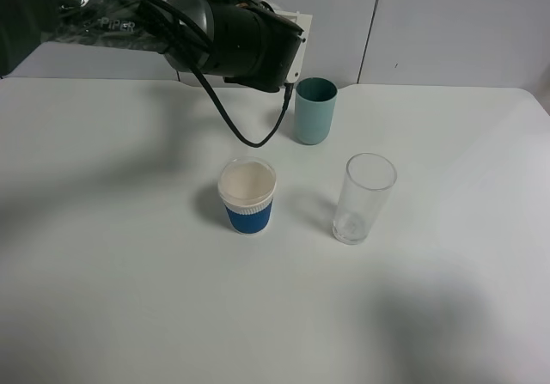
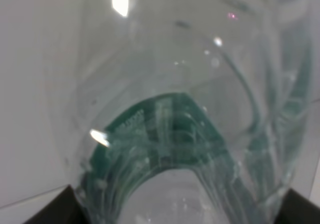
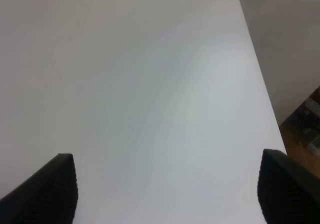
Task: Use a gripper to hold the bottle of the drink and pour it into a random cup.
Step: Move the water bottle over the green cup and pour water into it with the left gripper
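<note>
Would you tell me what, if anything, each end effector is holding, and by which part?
The left end effector grips the bottle of the drink by its body, near the green label; the right end effector holds nothing.

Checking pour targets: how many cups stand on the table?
3: teal cup at the back, white blue-sleeved cup in the middle, clear glass right of it. The arm may hide more.

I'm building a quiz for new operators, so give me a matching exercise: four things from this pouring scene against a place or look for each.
Things:
1. teal cup
2. white cup
3. glass tumbler
4. bottle

Descriptions:
A. see-through, farthest right in the high view
B. green label, fills the left wrist view
C. blue sleeve, leftmost of the three cups
D. opaque, farthest back

Pairs: 1-D, 2-C, 3-A, 4-B
</note>
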{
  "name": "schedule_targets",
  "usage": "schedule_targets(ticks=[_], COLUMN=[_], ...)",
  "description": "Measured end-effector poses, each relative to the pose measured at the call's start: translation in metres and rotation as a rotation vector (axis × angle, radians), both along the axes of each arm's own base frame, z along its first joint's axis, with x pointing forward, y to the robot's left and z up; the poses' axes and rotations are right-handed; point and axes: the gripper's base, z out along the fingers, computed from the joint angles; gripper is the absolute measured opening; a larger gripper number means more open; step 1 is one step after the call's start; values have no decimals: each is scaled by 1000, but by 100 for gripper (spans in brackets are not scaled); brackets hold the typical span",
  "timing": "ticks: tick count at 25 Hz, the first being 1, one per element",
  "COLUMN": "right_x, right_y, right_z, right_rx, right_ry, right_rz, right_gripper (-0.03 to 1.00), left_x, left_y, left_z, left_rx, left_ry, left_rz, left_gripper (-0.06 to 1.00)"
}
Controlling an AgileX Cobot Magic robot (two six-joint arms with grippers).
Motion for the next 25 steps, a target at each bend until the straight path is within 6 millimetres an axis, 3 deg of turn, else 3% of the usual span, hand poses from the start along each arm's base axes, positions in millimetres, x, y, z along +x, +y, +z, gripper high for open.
schedule_targets(ticks=[25], right_x=[0], right_y=[0], right_z=[0], right_rx=[0], right_ry=[0], right_rz=[0], right_gripper=[74], left_x=[1], left_y=[-2], left_z=[3], left_rx=[28], left_ry=[-28], left_rz=[-22], left_gripper=[51])
